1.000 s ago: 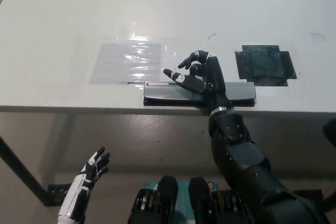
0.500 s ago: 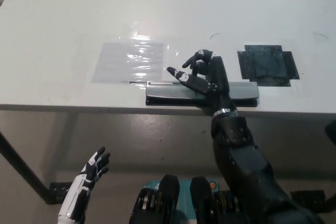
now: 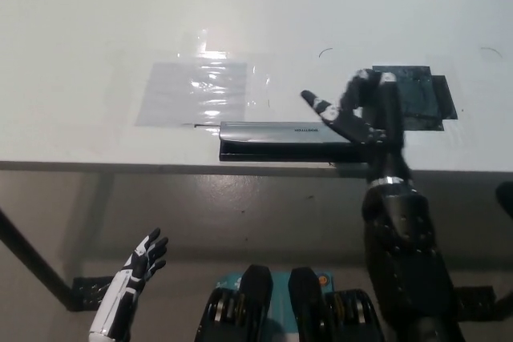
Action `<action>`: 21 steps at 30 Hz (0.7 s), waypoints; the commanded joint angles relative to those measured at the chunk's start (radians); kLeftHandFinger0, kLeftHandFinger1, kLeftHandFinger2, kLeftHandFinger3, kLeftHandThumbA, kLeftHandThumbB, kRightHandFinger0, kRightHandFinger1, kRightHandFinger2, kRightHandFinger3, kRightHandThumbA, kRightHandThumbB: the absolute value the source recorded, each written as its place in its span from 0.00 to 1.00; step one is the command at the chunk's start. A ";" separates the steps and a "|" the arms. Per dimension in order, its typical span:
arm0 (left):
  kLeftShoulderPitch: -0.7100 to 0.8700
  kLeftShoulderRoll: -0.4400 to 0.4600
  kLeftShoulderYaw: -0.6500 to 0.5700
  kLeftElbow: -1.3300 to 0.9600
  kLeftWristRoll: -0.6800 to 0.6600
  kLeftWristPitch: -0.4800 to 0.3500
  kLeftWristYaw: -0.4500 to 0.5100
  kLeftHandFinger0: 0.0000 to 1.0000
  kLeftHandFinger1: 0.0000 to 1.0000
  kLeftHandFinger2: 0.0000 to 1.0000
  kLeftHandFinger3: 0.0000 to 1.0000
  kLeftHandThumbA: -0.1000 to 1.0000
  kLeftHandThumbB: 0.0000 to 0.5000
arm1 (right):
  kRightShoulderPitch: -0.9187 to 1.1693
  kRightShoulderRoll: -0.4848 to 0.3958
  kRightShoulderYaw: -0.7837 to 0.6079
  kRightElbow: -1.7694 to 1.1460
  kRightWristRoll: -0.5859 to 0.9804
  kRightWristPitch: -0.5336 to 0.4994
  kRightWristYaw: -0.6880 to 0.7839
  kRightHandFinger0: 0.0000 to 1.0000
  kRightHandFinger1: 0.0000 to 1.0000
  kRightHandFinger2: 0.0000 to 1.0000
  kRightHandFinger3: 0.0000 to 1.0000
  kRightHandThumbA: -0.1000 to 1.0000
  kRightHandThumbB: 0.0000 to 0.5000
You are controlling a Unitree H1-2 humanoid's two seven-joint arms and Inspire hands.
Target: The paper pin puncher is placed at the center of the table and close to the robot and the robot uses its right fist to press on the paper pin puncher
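Your desk [image 3: 96, 30] carries everything near its front edge, presumably so the right arm can reach without stretching: a clear plastic sheet [image 3: 192, 92] lies left of the middle, a black taped patch [image 3: 417, 90] sits toward the right, and the paper pin puncher [image 3: 276, 140] lies lengthwise along the front edge at the middle, just in front of the sheet. Your right hand [image 3: 361, 114] hovers over the puncher's right end with fingers apart and partly curled, not balled into a fist, so by my reading the press isn't set up. Compared with a second ago, that hand has slid from the puncher's middle toward its right end. Your left hand [image 3: 136, 274] rests open below the desk, unchanged.
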 commanded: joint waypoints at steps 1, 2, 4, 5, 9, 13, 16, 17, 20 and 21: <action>-0.010 0.023 0.004 -0.040 0.010 -0.019 -0.015 1.00 1.00 1.00 1.00 1.00 0.39 | 0.153 -0.086 0.024 -0.816 0.028 0.316 0.056 0.00 0.00 0.00 0.00 1.00 0.29; -0.014 0.025 0.005 -0.039 0.009 -0.017 -0.015 1.00 1.00 1.00 1.00 1.00 0.40 | 0.188 -0.095 0.018 -0.849 0.013 0.318 0.058 0.00 0.00 0.00 0.00 1.00 0.31; -0.013 0.029 0.004 -0.038 0.011 -0.021 -0.018 1.00 1.00 1.00 1.00 1.00 0.42 | 0.291 -0.128 0.007 -0.927 0.017 0.324 0.068 0.00 0.00 0.00 0.00 1.00 0.28; -0.016 0.031 0.005 -0.035 0.013 -0.026 -0.018 1.00 1.00 1.00 1.00 1.00 0.43 | 0.354 -0.145 0.004 -0.954 0.053 0.303 0.073 0.00 0.00 0.00 0.00 1.00 0.23; -0.021 0.030 0.003 -0.033 0.012 -0.022 -0.020 1.00 1.00 1.00 1.00 1.00 0.40 | 0.552 -0.188 -0.002 -0.952 0.080 0.185 0.094 0.00 0.00 0.00 0.00 1.00 0.18; -0.016 0.027 0.001 -0.036 0.010 -0.014 -0.020 1.00 1.00 1.00 1.00 1.00 0.39 | 0.712 -0.172 0.001 -0.884 0.073 0.125 0.077 0.00 0.00 0.00 0.00 1.00 0.20; -0.012 0.027 0.000 -0.032 0.011 -0.021 -0.021 1.00 1.00 1.00 1.00 1.00 0.40 | 0.789 -0.152 -0.003 -0.759 0.086 0.063 0.065 0.00 0.00 0.00 0.00 1.00 0.19; -0.012 0.026 -0.001 -0.032 0.010 -0.022 -0.021 1.00 1.00 1.00 1.00 1.00 0.39 | 0.800 -0.156 -0.002 -0.741 0.088 0.062 0.066 0.00 0.00 0.00 0.00 1.00 0.19; -0.015 0.025 0.000 -0.030 0.016 -0.026 -0.016 1.00 1.00 1.00 1.00 1.00 0.41 | 0.825 -0.155 -0.001 -0.663 0.135 0.067 0.080 0.19 0.12 0.12 0.16 1.00 0.26; -0.019 0.025 0.001 -0.027 0.012 -0.025 -0.017 1.00 1.00 1.00 1.00 1.00 0.42 | 0.824 -0.150 -0.002 -0.610 0.075 0.050 0.064 0.46 0.46 0.50 0.50 1.00 0.33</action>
